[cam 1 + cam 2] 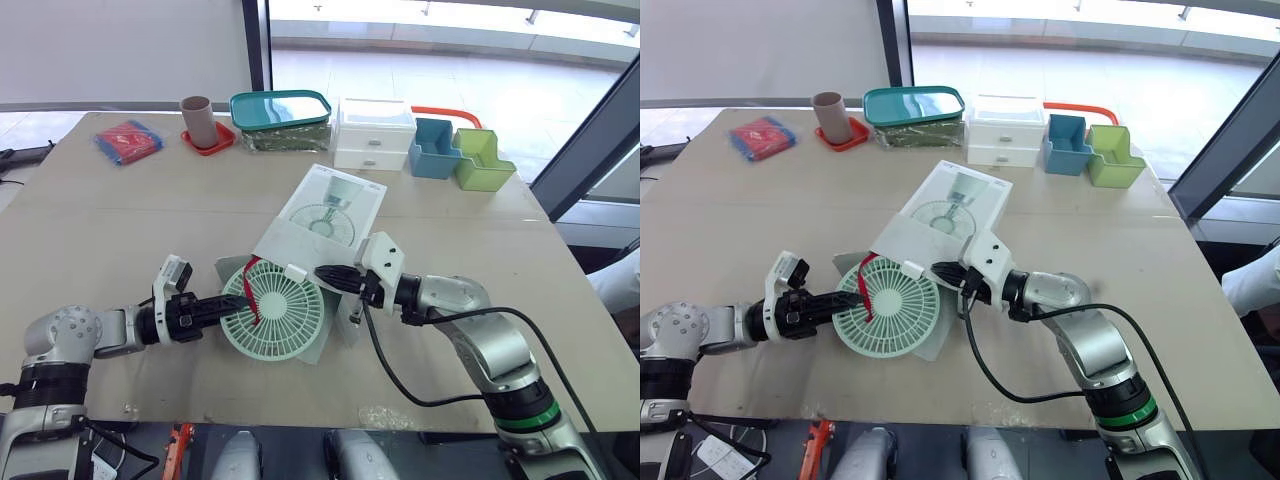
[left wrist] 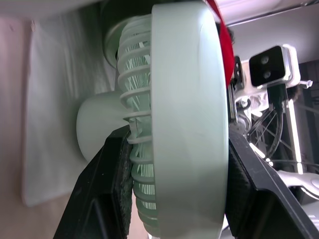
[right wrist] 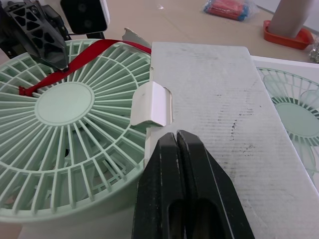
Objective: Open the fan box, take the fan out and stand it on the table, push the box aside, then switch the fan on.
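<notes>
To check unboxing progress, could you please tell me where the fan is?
In the head views, the green fan sits front-centre on the table, at the open end of the white box, its rim held by the left hand.

Nothing is reading legibly anywhere; the fan box (image 1: 322,218), mid-frame, is carrying small print (too tiny to read).

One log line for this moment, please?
left gripper: shut on fan | right gripper: shut, at box | fan: head outside box
</notes>
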Robot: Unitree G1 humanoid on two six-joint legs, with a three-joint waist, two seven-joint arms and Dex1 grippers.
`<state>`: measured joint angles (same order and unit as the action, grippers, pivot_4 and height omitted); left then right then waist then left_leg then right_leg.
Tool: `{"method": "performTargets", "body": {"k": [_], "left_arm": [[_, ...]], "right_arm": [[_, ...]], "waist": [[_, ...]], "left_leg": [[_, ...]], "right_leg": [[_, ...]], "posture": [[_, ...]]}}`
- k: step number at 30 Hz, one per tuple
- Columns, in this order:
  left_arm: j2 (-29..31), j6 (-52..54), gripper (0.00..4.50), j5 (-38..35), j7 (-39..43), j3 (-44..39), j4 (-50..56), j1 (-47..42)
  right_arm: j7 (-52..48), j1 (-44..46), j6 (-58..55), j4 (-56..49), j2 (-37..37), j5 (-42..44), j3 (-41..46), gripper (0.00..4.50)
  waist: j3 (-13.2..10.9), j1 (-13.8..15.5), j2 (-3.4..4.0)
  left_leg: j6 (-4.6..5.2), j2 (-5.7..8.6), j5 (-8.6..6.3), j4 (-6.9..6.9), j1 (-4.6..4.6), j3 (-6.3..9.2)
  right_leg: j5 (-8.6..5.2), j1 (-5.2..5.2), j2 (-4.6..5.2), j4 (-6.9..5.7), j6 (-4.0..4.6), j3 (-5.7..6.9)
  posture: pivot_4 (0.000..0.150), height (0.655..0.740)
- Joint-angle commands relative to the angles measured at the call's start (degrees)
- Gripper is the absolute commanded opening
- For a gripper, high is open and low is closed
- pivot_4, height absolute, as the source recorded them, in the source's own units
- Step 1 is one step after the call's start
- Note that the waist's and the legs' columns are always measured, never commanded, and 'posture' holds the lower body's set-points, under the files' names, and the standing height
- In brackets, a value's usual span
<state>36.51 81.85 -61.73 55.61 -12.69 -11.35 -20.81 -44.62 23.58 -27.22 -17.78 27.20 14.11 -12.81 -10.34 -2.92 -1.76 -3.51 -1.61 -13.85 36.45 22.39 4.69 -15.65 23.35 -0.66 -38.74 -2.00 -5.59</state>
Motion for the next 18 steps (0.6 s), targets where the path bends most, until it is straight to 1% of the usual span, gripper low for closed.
{"method": "performTargets", "body": {"k": [1, 4, 8, 14, 18], "left_arm": [[0.88, 5.29, 1.77, -4.61, -1.39, -3.43, 5.99, 3.26], [1.59, 7.55, 1.77, -6.24, -2.62, -5.72, 8.54, 6.88], [2.64, 8.00, 1.77, -6.91, -3.32, -7.52, 10.70, 10.76], [2.78, 6.73, 1.77, -6.93, -4.06, -8.06, 11.88, 11.89], [3.50, 4.06, 1.77, -5.20, -4.28, -6.69, 14.17, 12.61]], "right_arm": [[0.51, -0.91, -0.81, 1.03, -0.04, -0.94, -1.00, 0.00], [0.59, -1.15, -0.75, 0.98, -0.06, -0.92, -0.96, 0.00], [0.57, -1.34, -0.61, 1.06, -0.04, -0.87, -1.00, 0.00], [0.28, -0.85, -0.44, 1.62, -0.12, -0.69, -1.16, 0.00], [0.01, -0.65, -0.23, 1.97, 0.05, -0.72, -1.11, 0.00]], "waist": [[0.00, -0.05, 0.00], [0.00, -0.02, 0.00], [0.00, 0.01, 0.00], [0.00, 0.07, 0.00], [0.00, 0.11, 0.00]], "left_leg": [[0.00, -0.01, 0.00, 0.00, 0.01, 0.01], [0.00, 0.00, 0.00, 0.00, 0.01, 0.04], [-0.01, 0.00, 0.00, 0.00, -0.01, 0.05], [-0.12, 0.00, 0.07, 0.00, -0.04, 0.04], [-0.14, -0.01, 0.08, 0.00, -0.04, 0.04]], "right_leg": [[0.00, 0.00, 0.00, 0.00, 0.01, 0.01], [0.00, 0.00, 0.03, -0.04, 0.00, 0.03], [0.00, -0.01, 0.04, -0.03, 0.01, 0.05], [0.00, -0.02, 0.02, -0.04, 0.02, 0.04], [0.02, -0.02, 0.03, -0.04, 0.05, 0.04]], "posture": [[0.150, 0.7400], [0.150, 0.7400], [0.150, 0.7400], [0.150, 0.7400], [0.150, 0.7400]]}}
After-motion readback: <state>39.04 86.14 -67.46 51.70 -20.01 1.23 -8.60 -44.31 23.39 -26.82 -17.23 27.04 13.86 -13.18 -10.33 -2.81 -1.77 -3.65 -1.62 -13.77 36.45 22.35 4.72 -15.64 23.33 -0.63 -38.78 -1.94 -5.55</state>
